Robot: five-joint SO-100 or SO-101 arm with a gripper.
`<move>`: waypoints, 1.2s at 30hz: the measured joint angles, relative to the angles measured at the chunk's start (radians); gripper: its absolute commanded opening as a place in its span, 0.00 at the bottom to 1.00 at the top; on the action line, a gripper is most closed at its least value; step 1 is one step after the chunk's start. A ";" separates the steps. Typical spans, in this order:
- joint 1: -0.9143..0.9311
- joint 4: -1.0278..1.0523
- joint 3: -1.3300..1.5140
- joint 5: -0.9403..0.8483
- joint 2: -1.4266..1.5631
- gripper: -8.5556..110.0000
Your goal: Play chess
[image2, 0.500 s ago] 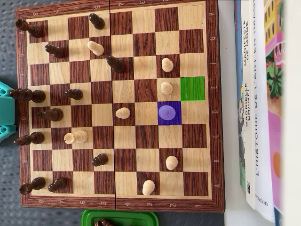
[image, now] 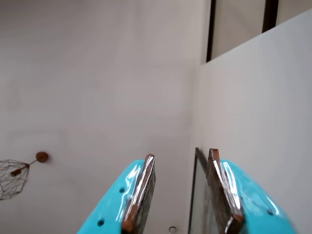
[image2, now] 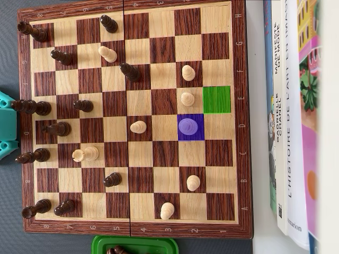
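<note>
one pale piece [image2: 190,126] sits on the purple square; we have yet to line up our empty, slightly parted gripper [image: 180,192] over it, targeting the green square [image2: 216,99] toward one o'clock.

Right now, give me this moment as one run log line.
claw: open, empty, pointing up at ceiling | arm base: left of board | purple square: white pawn | green square: empty

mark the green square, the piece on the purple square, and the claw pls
green square [image2: 217,99], overhead view, middle of the highlighted square, which is bare.
piece on the purple square [image2: 187,126], overhead view, rounded top of the piece.
claw [image: 181,157], wrist view, midway between the two fingertips, jaws apart, nothing held.
</note>
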 measured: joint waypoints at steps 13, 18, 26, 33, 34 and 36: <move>0.000 0.000 0.000 0.000 -0.002 0.21; 0.000 0.003 0.000 0.000 -0.012 0.21; 0.000 0.006 -0.087 0.000 -0.150 0.21; 0.000 0.044 -0.189 0.000 -0.262 0.21; 0.000 0.067 -0.202 0.000 -0.272 0.21; 0.000 0.115 -0.233 0.000 -0.285 0.21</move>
